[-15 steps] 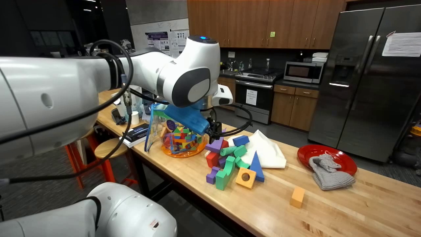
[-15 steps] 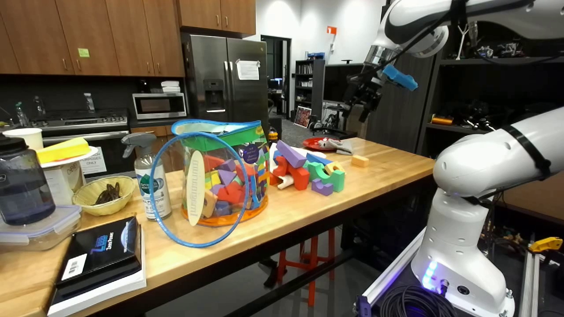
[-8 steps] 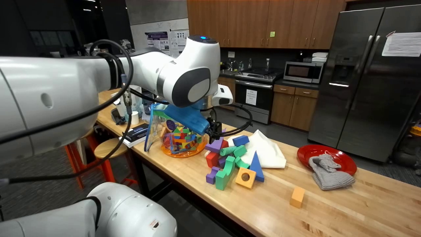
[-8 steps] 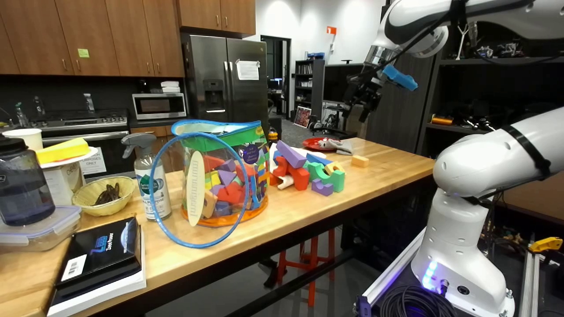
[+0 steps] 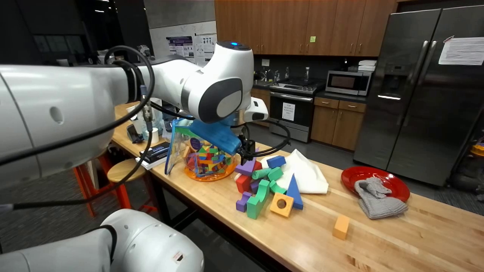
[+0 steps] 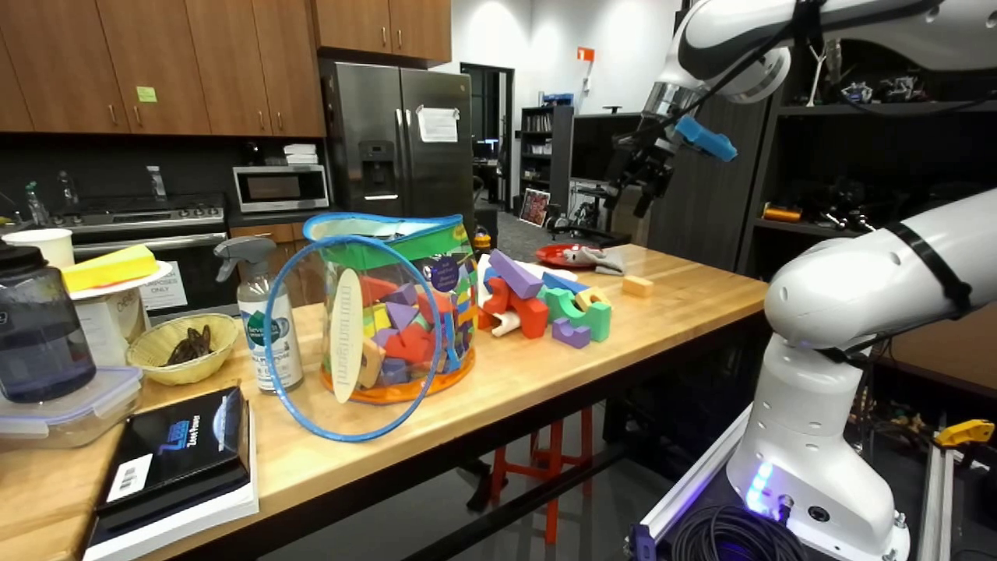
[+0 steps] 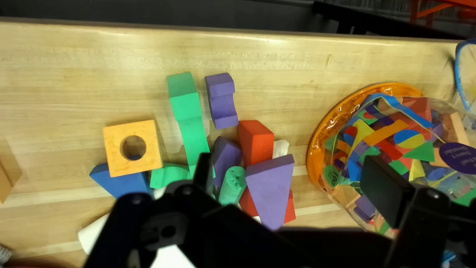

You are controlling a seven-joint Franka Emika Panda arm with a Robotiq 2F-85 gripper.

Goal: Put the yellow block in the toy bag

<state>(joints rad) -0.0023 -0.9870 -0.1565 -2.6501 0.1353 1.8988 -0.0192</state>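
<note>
The yellow block (image 5: 341, 226) is a small orange-yellow block lying alone on the wooden table. It shows in both exterior views (image 6: 637, 286), and only its edge shows at the left border of the wrist view (image 7: 4, 182). The toy bag (image 5: 210, 160) is clear plastic with an orange base, blue-rimmed lid folded open, and many coloured pieces inside. It also stands in an exterior view (image 6: 389, 312) and at the right of the wrist view (image 7: 316, 149). My gripper (image 7: 293, 182) is open and empty, with fingers wide apart, above the block pile beside the bag, away from the yellow block.
Loose blocks, including a purple one (image 7: 269, 190), a green one (image 5: 259, 200) and a yellow holed one (image 5: 282, 204), lie beside a white cloth (image 5: 308, 175). A red bowl (image 5: 351, 173) holds a grey cloth. A spray bottle (image 6: 269, 327) stands by the bag.
</note>
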